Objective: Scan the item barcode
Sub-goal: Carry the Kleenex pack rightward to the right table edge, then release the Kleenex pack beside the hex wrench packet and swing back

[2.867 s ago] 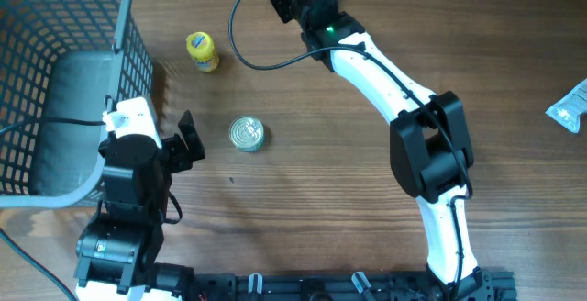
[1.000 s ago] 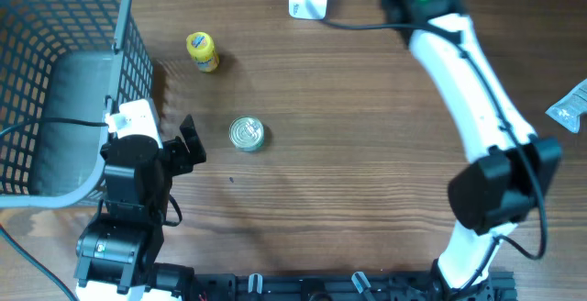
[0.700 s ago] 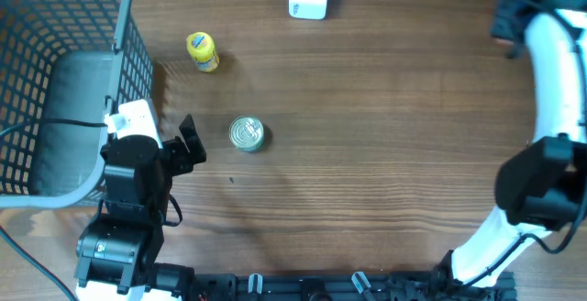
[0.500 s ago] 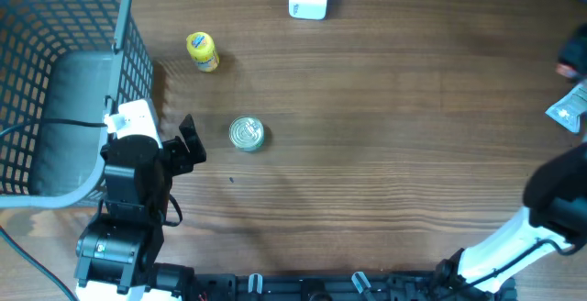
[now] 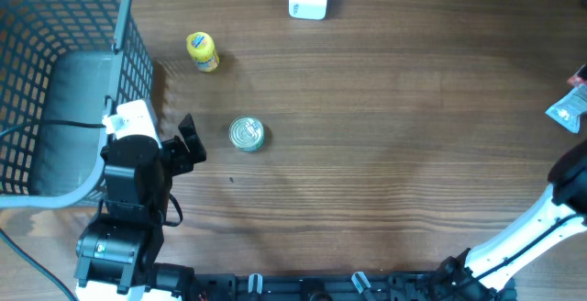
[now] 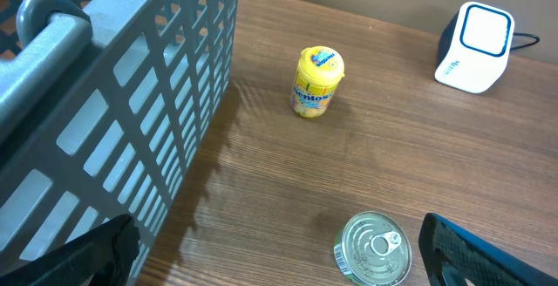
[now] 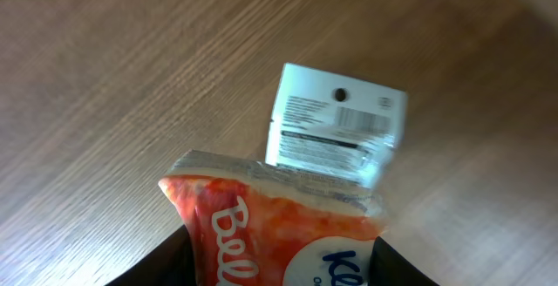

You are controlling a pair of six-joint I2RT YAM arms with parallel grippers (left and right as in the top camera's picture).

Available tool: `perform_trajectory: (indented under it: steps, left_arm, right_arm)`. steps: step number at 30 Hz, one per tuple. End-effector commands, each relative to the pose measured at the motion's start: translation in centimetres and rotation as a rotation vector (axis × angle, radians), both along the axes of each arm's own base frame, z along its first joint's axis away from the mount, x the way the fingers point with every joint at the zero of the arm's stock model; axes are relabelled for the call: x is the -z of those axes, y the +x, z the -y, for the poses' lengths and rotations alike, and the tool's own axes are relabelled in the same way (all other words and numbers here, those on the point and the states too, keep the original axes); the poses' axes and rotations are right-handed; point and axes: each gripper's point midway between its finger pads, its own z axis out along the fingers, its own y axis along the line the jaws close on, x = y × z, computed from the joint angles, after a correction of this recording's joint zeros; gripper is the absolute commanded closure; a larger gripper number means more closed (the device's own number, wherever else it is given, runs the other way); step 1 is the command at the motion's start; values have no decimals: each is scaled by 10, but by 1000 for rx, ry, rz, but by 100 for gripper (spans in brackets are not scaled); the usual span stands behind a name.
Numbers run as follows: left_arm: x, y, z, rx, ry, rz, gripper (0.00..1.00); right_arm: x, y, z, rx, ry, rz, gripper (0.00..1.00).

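Wooden worktop (image 5: 367, 154), grey basket (image 5: 124, 26) at left. Right jaws pinch a red packet (image 7: 270, 225); left jaws spread wide near a tin (image 6: 372, 249).

The desk (image 5: 367, 154) is matt brown wood with a fine grain. Between the right jaws, the pouch (image 7: 270, 225) is glossy orange-red film with a crimped silvery seam. Beyond it, the packet (image 7: 336, 125) is shiny with a white printed label. Ahead of the left jaws are a bright metal can (image 6: 373, 248), a glossy yellow plastic bottle (image 6: 316, 81) and a smooth white plastic scanner (image 6: 475, 46). To their left is a matt grey plastic basket (image 6: 157, 85).
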Motion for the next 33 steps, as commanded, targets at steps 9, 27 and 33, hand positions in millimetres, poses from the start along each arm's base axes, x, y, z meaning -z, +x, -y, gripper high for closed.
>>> perform_trajectory:
  steps: [9,27,33]
  left_arm:
    - [0,0,0,-12,-18,4,0]
    - [0,0,-1,-15,-16,5,0]
    - [-12,6,-1,-19,-23,64,0]
  right_arm:
    - [57,-1,-8,-60,80,-75,18]
    - [-145,41,-154,-354,346,406,0]
    - [-171,69,-293,-665,615,485,0]
